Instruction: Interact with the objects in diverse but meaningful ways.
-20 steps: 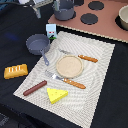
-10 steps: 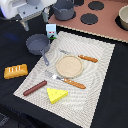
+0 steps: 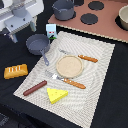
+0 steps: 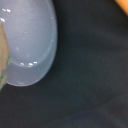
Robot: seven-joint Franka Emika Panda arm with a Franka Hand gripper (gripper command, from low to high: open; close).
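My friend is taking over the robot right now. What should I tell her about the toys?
Pincer: up in the exterior view's top left corner, above the small saucepan; it is open, and nothing shows in it.
Milk carton stands beside the saucepan.
Bread loaf lies on the black table, off the placemat.
Sausage and cheese wedge lie on the placemat's near end.
Done: nothing obvious; no toy is in the saucepan.
Left: pick any toy and use it.
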